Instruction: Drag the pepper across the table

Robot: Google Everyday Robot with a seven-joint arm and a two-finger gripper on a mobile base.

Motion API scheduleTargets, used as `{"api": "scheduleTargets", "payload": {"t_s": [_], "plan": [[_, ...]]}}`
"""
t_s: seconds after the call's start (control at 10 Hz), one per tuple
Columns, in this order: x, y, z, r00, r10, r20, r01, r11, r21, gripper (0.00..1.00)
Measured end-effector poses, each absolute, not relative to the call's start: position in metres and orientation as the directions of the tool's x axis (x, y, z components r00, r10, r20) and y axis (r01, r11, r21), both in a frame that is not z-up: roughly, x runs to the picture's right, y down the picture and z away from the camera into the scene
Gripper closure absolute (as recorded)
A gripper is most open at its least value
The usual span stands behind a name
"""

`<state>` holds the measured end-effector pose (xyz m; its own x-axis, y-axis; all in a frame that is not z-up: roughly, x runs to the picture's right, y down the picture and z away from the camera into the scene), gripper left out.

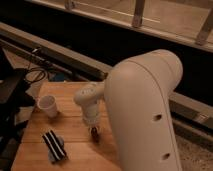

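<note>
The light-brown wooden table [70,125] fills the lower left. My gripper [93,132] hangs from the white wrist [90,102] and reaches down to just above the tabletop near its right-middle part. A small dark-red shape right at the gripper tip looks like the pepper [95,135], mostly in view below the gripper's fingers. The large white arm housing [145,115] blocks the right side of the table.
A white cup [48,106] stands on the table's left side. A black-and-white striped cloth [54,145] lies near the front left. Dark equipment and cables [20,85] sit off the table's left edge. A dark ledge and railing run behind.
</note>
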<state>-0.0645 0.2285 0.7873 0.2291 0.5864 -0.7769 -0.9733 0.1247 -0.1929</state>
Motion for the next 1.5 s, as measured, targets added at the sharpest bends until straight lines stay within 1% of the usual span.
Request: {"api": "scheduleTargets", "payload": {"t_s": [0.2, 0.4, 0.6, 1.0, 1.1, 1.5], "plan": [[-0.084, 0.221, 0.796, 0.266, 0.590, -0.762, -0.956, 0.059, -0.287, 0.80], [-0.112, 0.222, 0.804, 0.317, 0.576, -0.754, -0.932, 0.043, -0.359, 0.80], [-0.118, 0.227, 0.810, 0.341, 0.554, -0.760, -0.921, 0.035, -0.389, 0.80], [-0.120, 0.226, 0.809, 0.348, 0.553, -0.757, -0.918, 0.036, -0.395, 0.80], [-0.126, 0.225, 0.806, 0.369, 0.549, -0.750, -0.908, 0.040, -0.417, 0.80], [-0.191, 0.223, 0.786, 0.494, 0.517, -0.699, -0.839, 0.073, -0.539, 0.80]]}}
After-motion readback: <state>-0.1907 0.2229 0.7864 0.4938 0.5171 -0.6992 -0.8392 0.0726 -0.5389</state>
